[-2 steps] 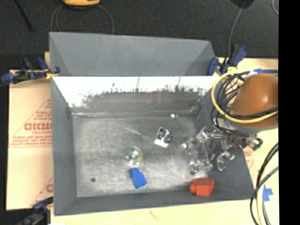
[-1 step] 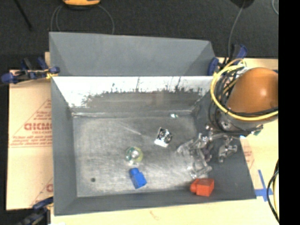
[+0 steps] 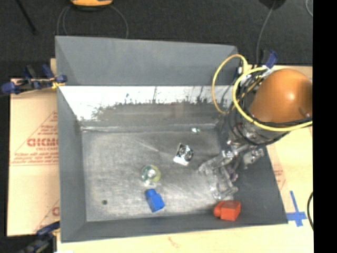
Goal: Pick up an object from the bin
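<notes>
My gripper (image 3: 213, 181) is low in the bin's right part, open, with nothing between its fingers. A red block (image 3: 227, 210) lies just below it by the front wall, apart from the fingertips. To the gripper's left, a small black-and-white thing (image 3: 183, 154) rests on the floor near the middle. Further left sit a clear, greenish ball (image 3: 150, 175) and a blue block (image 3: 155, 200).
A tiny pale scrap (image 3: 195, 130) lies near the back wall and a dark speck (image 3: 104, 203) at the front left. The arm with its orange cover and yellow cables hangs over the bin's right wall. Bare floor stretches across the left half.
</notes>
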